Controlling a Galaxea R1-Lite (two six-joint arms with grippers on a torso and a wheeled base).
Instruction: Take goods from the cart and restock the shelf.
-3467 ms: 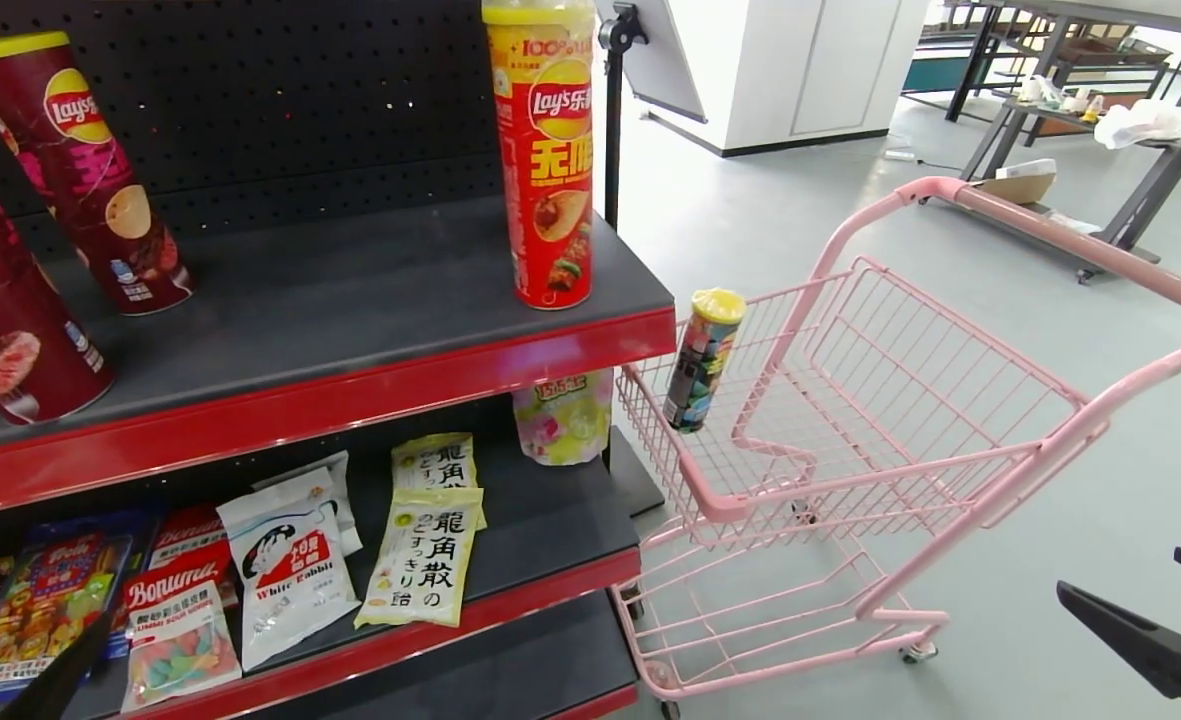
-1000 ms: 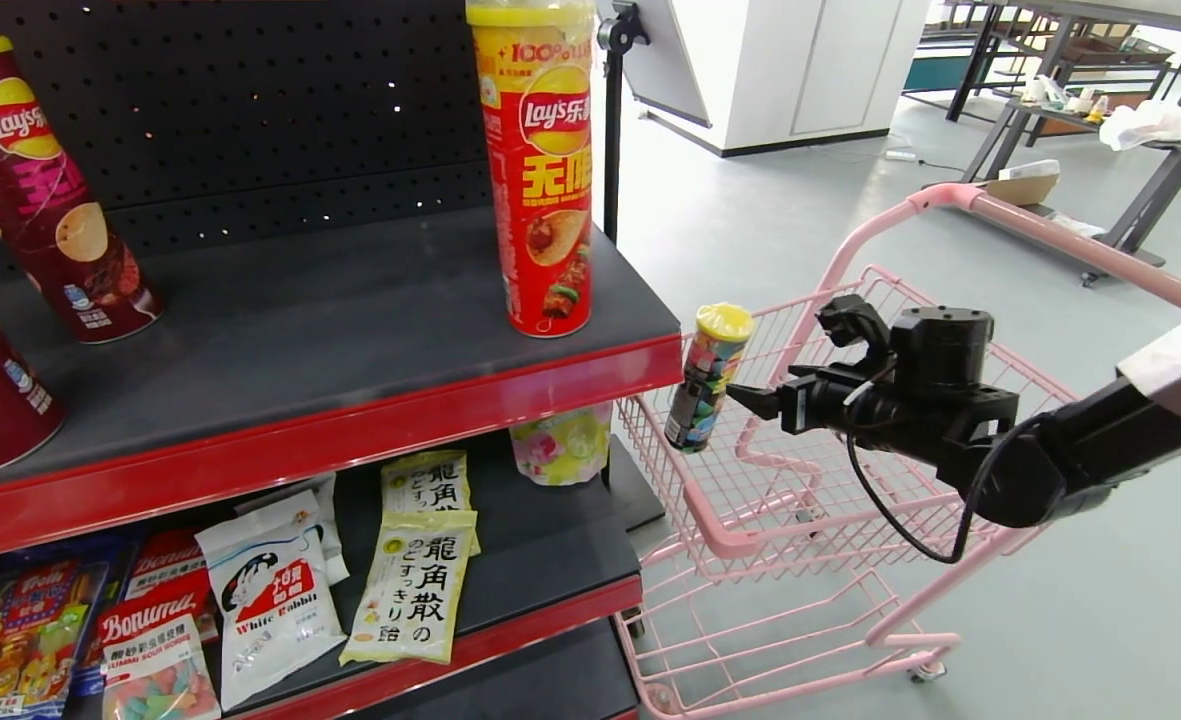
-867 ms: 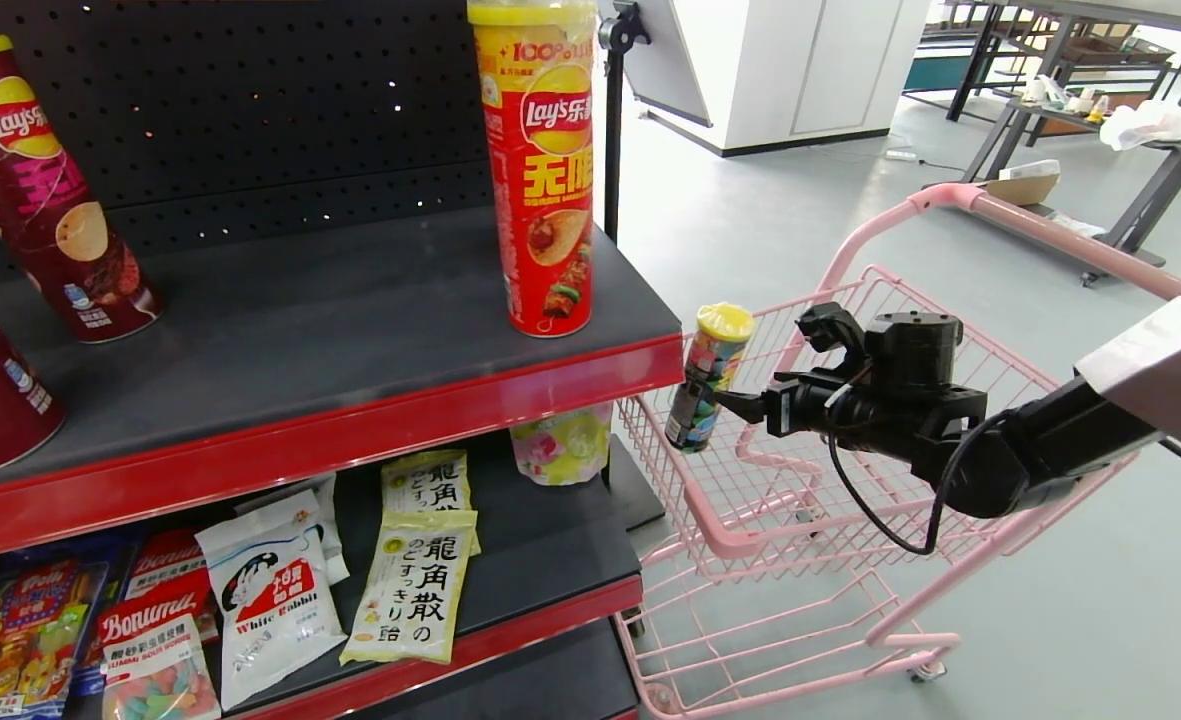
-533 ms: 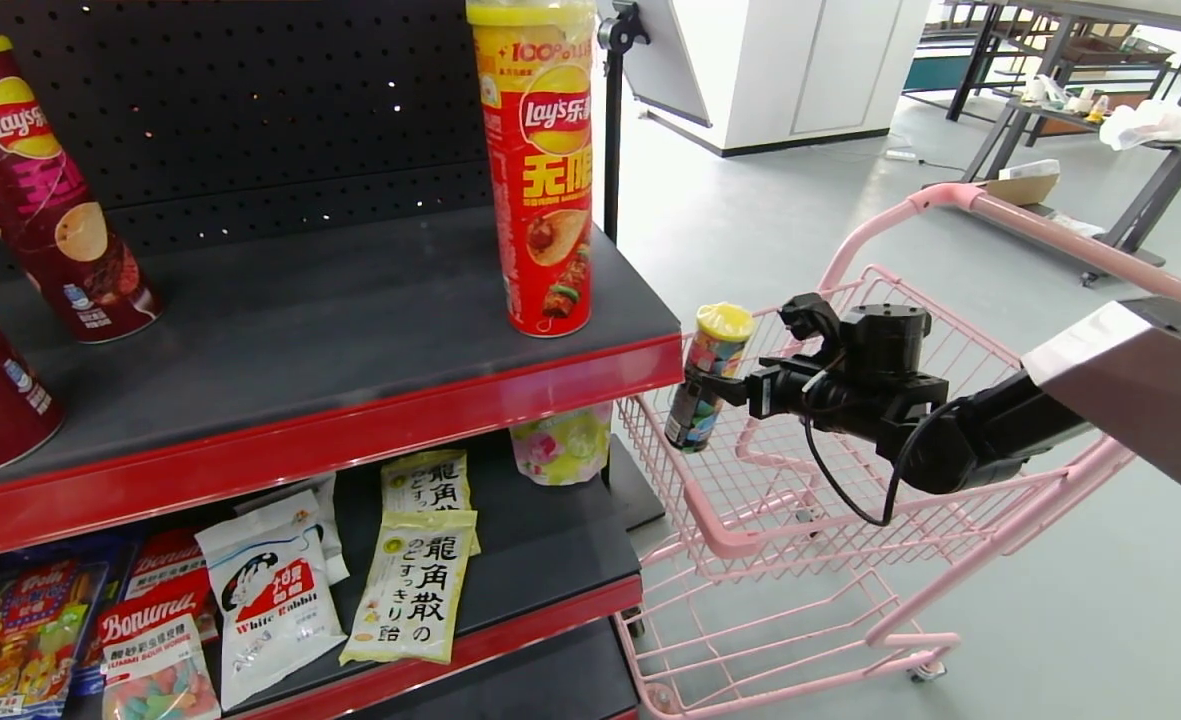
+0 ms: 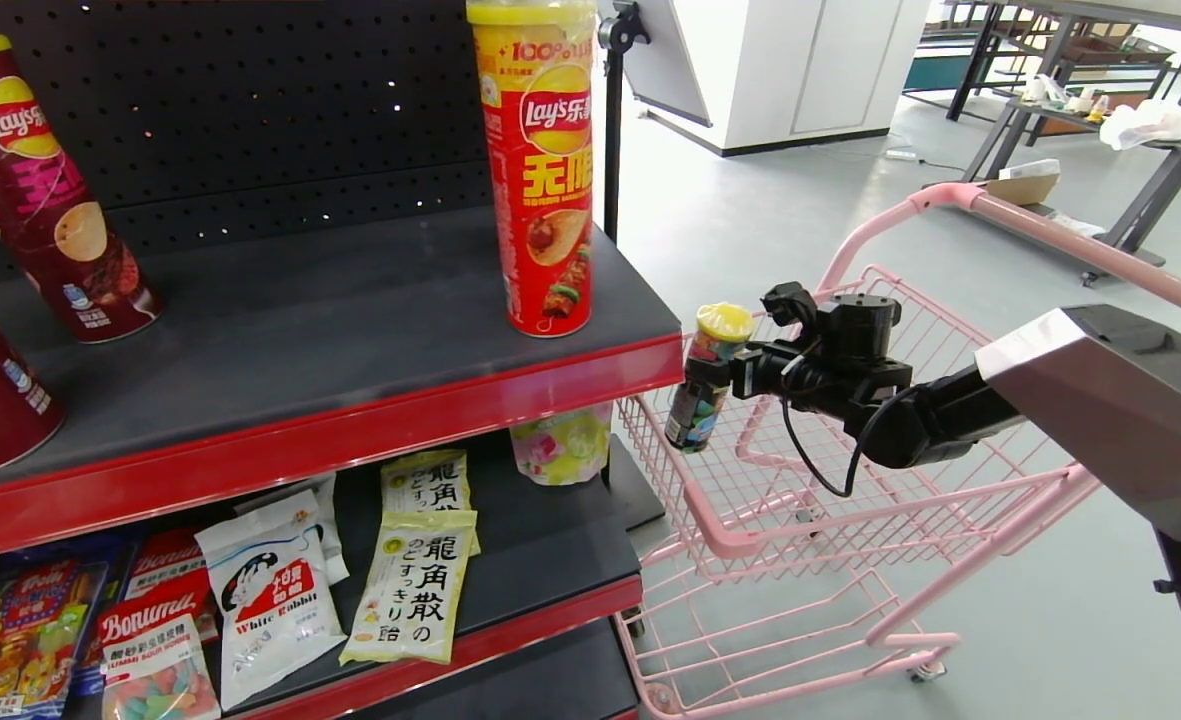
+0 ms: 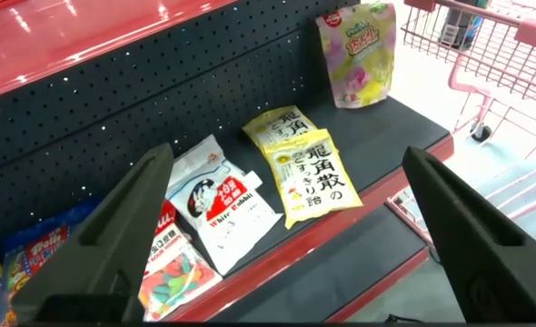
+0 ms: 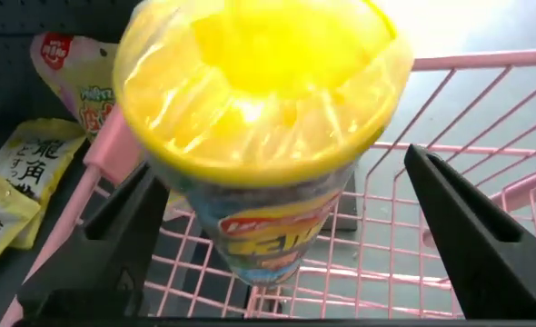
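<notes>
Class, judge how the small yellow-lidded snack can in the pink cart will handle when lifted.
The small yellow-lidded snack can looks rigid, probably light. Its glossy round wall might slip in the right claw. Tall and narrow, it likely tips easily.

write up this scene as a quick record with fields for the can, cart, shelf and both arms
target: yellow-lidded can, standing in the front corner of the pink cart
right pincer: open, fingers flanking the can's upper part
left pincer: open, facing the snack bags on the lower shelf
upper shelf: chip tubes standing, bare space between them
</notes>
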